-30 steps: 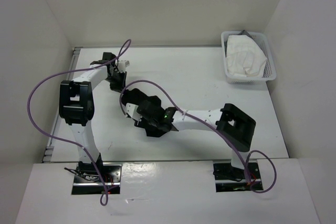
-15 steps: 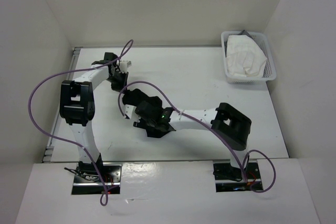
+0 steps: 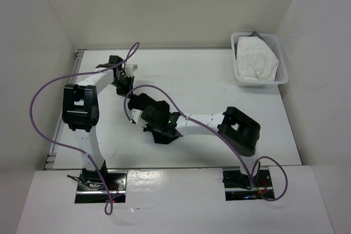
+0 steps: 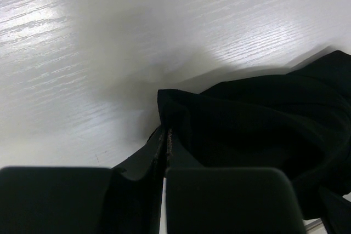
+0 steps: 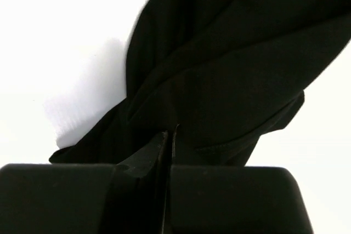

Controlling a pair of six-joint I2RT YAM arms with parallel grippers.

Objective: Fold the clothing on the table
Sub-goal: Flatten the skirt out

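Black clothing (image 4: 263, 119) lies bunched left of centre on the desk (image 3: 219, 80). Toward the far edge, the left hand (image 4: 166, 135) pinches one fold. Nearer the front edge, the right hand (image 5: 170, 132) clamps another, probably so the two can stretch it flat.

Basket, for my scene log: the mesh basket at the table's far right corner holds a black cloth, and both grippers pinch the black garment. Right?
No: the basket holds a white cloth, as the top external view shows. The left gripper and right gripper do pinch the black garment.
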